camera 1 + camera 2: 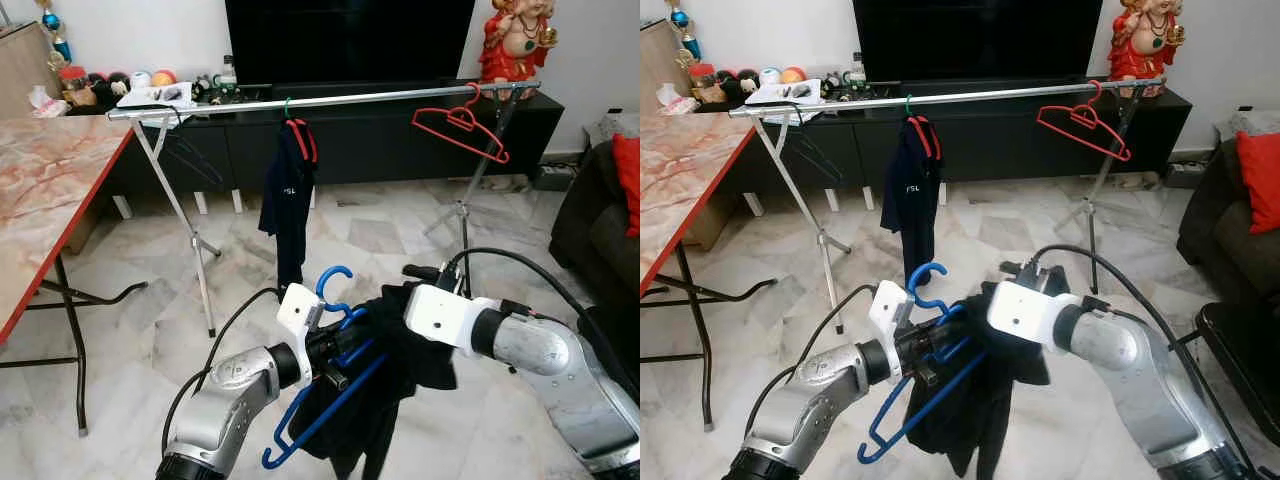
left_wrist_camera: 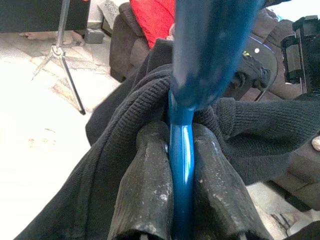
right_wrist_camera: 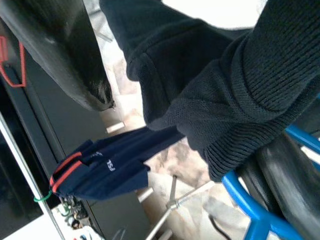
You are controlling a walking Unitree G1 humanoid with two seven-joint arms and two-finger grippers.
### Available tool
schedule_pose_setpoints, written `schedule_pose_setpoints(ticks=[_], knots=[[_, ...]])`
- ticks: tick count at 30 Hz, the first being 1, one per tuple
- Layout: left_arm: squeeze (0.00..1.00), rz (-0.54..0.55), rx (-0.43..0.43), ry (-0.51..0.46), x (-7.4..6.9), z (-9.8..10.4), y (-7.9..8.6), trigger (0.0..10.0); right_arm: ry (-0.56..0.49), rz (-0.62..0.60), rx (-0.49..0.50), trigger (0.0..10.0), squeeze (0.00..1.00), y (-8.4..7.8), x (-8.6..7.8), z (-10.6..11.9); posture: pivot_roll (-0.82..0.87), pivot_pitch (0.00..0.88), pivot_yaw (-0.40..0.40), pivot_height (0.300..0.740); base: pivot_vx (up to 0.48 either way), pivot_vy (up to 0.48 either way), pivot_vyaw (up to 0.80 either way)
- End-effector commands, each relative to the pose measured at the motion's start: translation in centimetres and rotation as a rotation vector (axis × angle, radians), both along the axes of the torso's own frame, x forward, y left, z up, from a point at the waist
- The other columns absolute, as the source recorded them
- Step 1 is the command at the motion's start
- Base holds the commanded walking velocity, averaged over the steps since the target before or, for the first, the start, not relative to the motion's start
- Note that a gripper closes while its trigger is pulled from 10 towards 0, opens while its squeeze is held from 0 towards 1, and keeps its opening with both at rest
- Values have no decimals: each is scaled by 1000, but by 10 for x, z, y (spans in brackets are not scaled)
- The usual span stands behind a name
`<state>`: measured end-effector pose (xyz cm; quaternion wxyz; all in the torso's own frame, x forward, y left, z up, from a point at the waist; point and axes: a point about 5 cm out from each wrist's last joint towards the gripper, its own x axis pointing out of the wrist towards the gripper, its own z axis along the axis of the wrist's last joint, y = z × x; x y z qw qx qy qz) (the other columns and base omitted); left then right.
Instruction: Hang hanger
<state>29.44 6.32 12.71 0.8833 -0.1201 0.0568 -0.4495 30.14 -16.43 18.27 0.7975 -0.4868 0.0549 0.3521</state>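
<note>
Marble floor (image 1: 380, 230), clothes rail (image 1: 330, 98) before dark TV cabinet (image 1: 380, 140).

The room is bright and evenly daylit, and the head views are sharp. Soft glare sits on the marble floor (image 1: 380, 235). Up close the blue hanger (image 2: 181, 165) blurs; the floor behind it burns out white.

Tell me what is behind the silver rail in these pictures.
Behind the silver rail stands a long black cabinet with a dark TV screen and a red statue on it. The hanging navy shirt hides part of the cabinet front.
</note>
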Motion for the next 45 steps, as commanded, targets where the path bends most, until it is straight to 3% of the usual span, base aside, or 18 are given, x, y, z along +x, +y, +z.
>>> schedule_pose_setpoints(ticks=[1, 10, 13, 23, 27, 32, 37, 41, 43, 44, 45], knots=[[0, 34, -55, -56, 5, 14, 4, 10000, 24, -22, -42, 10000, 0, -2, 0, -5, 26, 36, 4, 740, 0, 0, 0], [0, 173, -153, -75, 17, 27, 9, 10000, 28, -210, -96, 10000, 0, -14, 1, -24, 24, 34, 1, 740, 0, 0, 0], [0, 266, -235, -76, 24, 34, 15, 10000, -4, -303, -39, 10000, 0, -14, -1, -29, 22, 33, -1, 740, 0, 0, 0], [0, 367, -402, -74, 32, 47, 21, 10000, -135, -363, 141, 10000, 0, 6, -4, -21, 12, 34, -4, 740, 0, 0, 0], [0, 335, -427, -58, 31, 49, 19, 10000, -166, -385, 177, 10000, 0, 9, -4, -19, 13, 37, -7, 740, 0, 0, 0], [0, 225, -401, -40, 22, 45, 9, 10000, -316, -495, 191, 10000, 0, -1, 4, -8, 18, 40, -7, 740, 0, 0, 0], [0, 283, -418, -37, 25, 45, 13, 10000, -375, -510, 288, 10000, 0, 5, 5, 2, 18, 42, -7, 740, 0, 0, 0], [0, 293, -428, -40, 27, 47, 14, 10000, -294, -523, 455, 10000, 0, 14, 3, -1, 17, 43, -6, 740, 0, 0, 0], [0, 283, -426, -38, 26, 47, 13, 10000, -147, -496, 608, 10000, 0, 23, 0, -6, 17, 43, -6, 740, 0, 0, 0], [0, 279, -424, -37, 26, 47, 12, 10000, -26, -413, 652, 10000, 0, 35, -7, -12, 17, 43, -5, 740, 0, 0, 0], [0, 279, -424, -37, 25, 47, 12, 10000, 2, -387, 644, 10000, 0, 38, -10, -14, 17, 43, -5, 740, 0, 0, 0]])
